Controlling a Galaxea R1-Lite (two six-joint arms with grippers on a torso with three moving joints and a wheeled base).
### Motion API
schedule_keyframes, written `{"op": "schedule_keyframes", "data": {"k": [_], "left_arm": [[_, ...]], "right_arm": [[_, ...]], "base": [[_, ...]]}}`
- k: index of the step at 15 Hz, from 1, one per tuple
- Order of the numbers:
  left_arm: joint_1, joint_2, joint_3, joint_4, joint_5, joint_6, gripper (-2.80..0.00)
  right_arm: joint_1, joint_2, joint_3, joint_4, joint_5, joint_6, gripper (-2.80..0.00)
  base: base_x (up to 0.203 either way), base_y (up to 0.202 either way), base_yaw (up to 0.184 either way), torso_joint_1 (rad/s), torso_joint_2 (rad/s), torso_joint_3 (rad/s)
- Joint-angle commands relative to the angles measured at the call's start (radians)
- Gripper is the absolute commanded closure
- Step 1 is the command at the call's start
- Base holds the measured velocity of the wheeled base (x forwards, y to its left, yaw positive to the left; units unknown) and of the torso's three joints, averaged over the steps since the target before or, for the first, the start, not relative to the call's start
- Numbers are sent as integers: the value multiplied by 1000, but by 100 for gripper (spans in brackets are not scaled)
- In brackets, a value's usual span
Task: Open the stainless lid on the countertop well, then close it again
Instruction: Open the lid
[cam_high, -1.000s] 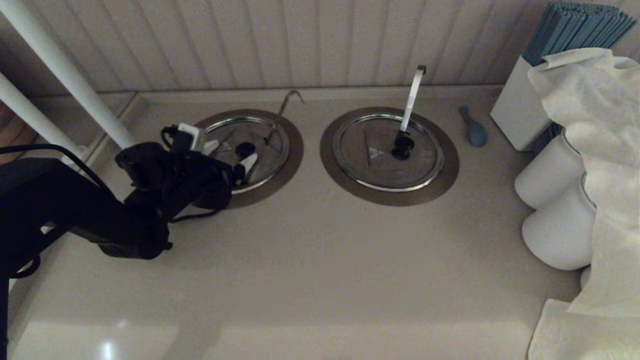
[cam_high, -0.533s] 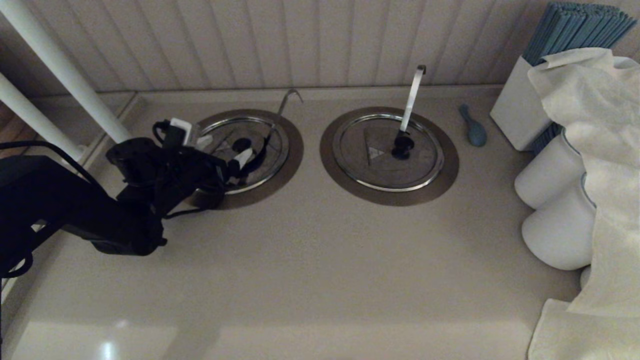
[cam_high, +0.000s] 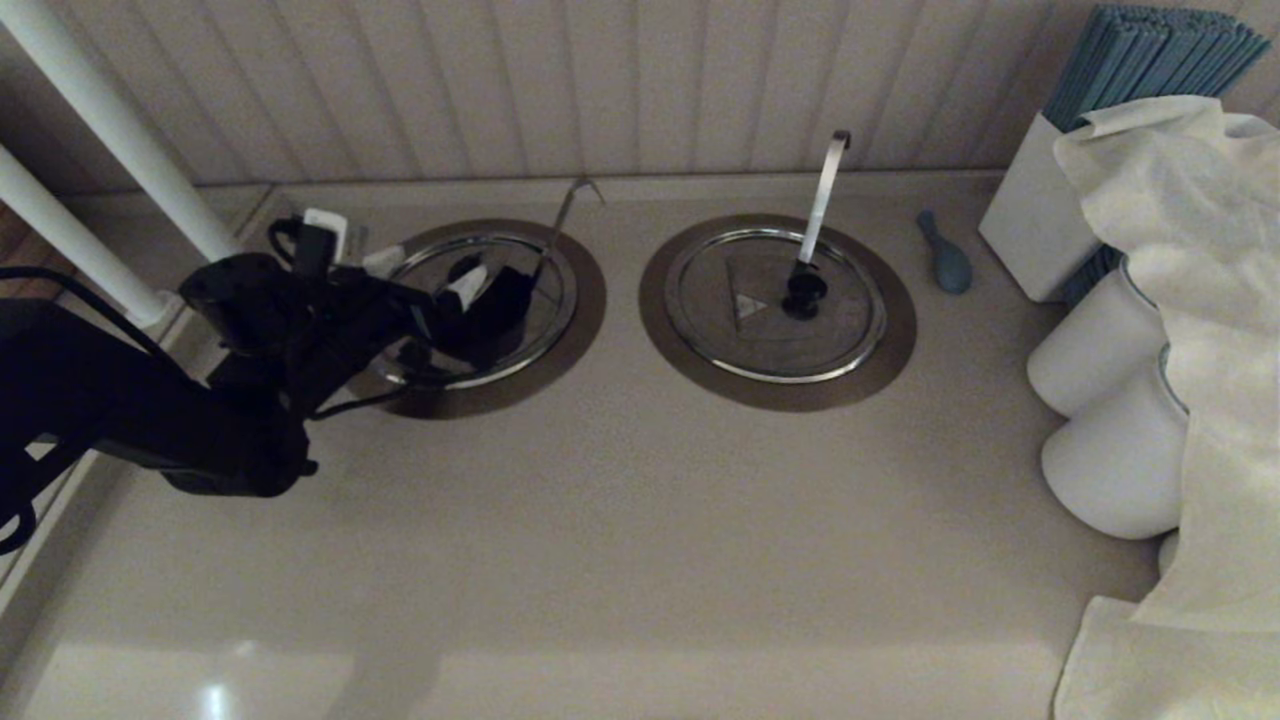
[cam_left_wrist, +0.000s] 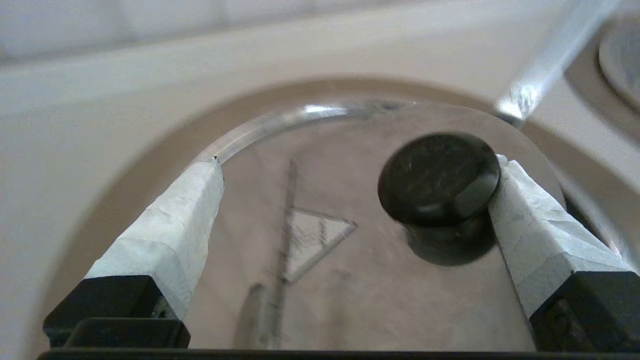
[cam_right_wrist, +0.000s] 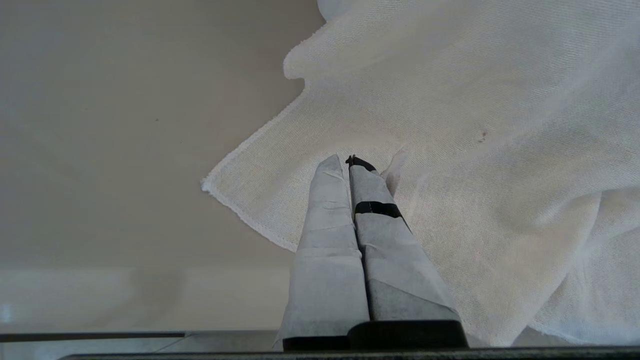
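The stainless lid is tipped up on its well, its far right edge raised off the brushed collar. The dark inside of the countertop well shows under that edge. The thin hooked handle rises at the back. My left gripper is open over the lid. In the left wrist view the black knob rests against one fingertip, and the other finger stands far off it. My right gripper is shut and empty over a white cloth, out of the head view.
The twin lid with its broad bright handle lies closed to the right. A blue spoon, a white box of blue sticks, white jars and draped cloth fill the right side. White poles stand at the left.
My left gripper has moved back and to the left, drawing the knob with it. The lid has tilted up further and the dark gap on its right side has widened.
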Motion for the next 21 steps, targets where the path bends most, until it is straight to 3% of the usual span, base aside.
{"op": "schedule_keyframes", "data": {"k": [1,21], "left_arm": [[15,-10,-6,-2,1,-10,-280],[91,11,-67,22,1,-41,-280]], "right_arm": [[0,0,0,0,0,0,0],[0,0,0,0,0,0,0]], "base": [[0,0,0,0,0,0],[0,0,0,0,0,0]]}}
